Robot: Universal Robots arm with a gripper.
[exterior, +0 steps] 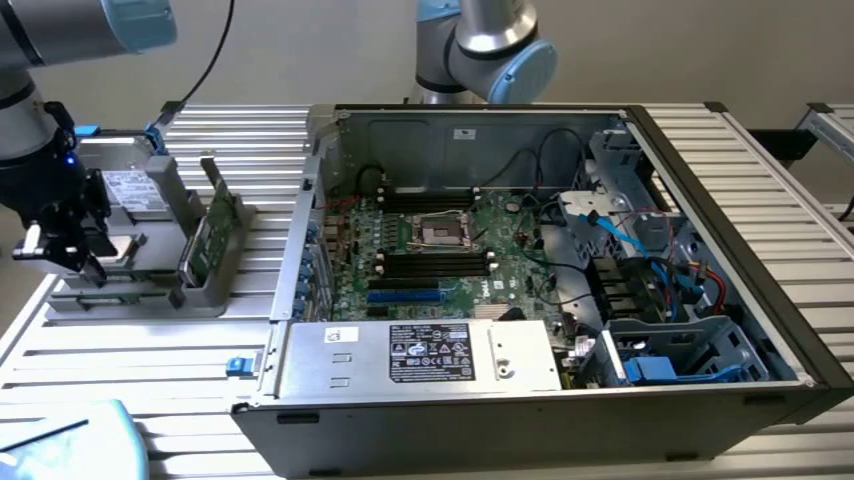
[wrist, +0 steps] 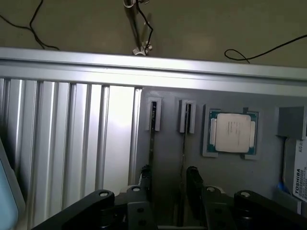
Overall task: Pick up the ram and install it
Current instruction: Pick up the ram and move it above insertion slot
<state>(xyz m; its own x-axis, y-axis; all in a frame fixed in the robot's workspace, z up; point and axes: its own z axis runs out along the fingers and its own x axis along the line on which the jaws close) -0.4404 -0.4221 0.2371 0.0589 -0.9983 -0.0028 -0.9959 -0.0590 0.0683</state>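
Two ram sticks stand edge-on in slots of the grey holder [wrist: 168, 158]: one ram stick [wrist: 152, 143] and a second ram stick [wrist: 184, 143] beside it. My gripper [wrist: 169, 181] hovers over them, open, with one black finger [wrist: 146, 178] just outside the first stick and the other by the second. Nothing is held. In the exterior view the gripper [exterior: 74, 262] hangs above the holder [exterior: 127, 295] at the exterior view's left, well away from the open computer case [exterior: 534, 270].
A square silver processor [wrist: 231, 132] lies in the holder beside the sticks, with a hard drive [wrist: 298, 175] past it. A taller green card with a metal bracket [exterior: 203, 235] stands in the holder. The motherboard [exterior: 441, 250] with black memory slots [exterior: 434, 264] lies inside the case.
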